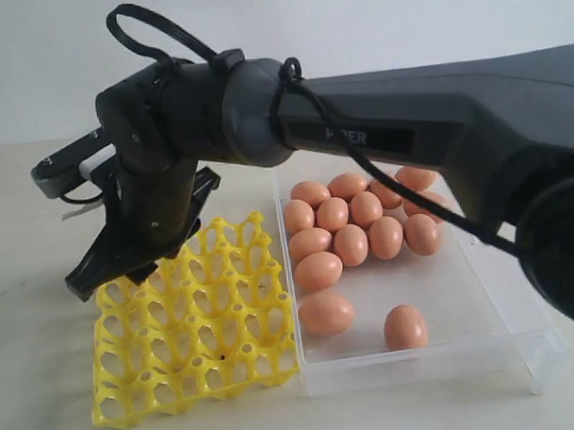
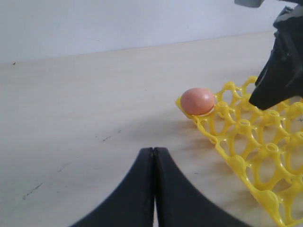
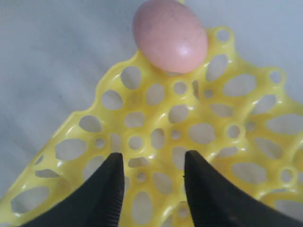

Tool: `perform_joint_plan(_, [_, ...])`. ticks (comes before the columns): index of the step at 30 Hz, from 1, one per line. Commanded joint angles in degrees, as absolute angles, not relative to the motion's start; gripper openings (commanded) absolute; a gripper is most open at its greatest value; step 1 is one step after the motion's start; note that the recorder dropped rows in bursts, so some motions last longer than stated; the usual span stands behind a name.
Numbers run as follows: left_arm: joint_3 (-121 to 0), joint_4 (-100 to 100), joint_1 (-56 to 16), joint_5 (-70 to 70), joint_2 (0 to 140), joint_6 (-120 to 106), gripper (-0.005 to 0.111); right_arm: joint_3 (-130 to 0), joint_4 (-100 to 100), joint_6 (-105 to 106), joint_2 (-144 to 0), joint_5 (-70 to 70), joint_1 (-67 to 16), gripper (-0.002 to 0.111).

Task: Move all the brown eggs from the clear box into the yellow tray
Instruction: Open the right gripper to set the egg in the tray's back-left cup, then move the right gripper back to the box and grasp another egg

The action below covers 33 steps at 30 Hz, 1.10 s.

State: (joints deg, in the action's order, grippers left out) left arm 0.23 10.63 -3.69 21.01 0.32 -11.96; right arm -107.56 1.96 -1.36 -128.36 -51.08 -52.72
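Note:
The yellow tray [image 1: 207,350] lies on the table left of the clear box [image 1: 415,366]. Several brown eggs [image 1: 349,243] cluster at the box's far end, and two more lie apart nearer the front [image 1: 326,313] [image 1: 405,326]. One brown egg [image 3: 169,35] [image 2: 197,101] sits in a corner cup of the tray [image 3: 156,118] [image 2: 246,161]. My right gripper [image 3: 152,158] [image 1: 115,278] reaches across over the tray's far left part, open and empty, the egg just beyond its tips. My left gripper [image 2: 153,150] is shut and empty, well above bare table beside the tray.
The right arm [image 1: 406,126] stretches from the right above the far end of the box. The right gripper's dark fingers [image 2: 279,71] hang above the tray in the left wrist view. A pale wall stands behind the table.

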Motion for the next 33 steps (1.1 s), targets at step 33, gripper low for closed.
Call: perform_joint_plan(33, [0.0,10.7,-3.9,20.5,0.0,-11.9,0.000,-70.5,-9.5,-3.5,-103.1,-54.6,-29.2,0.051])
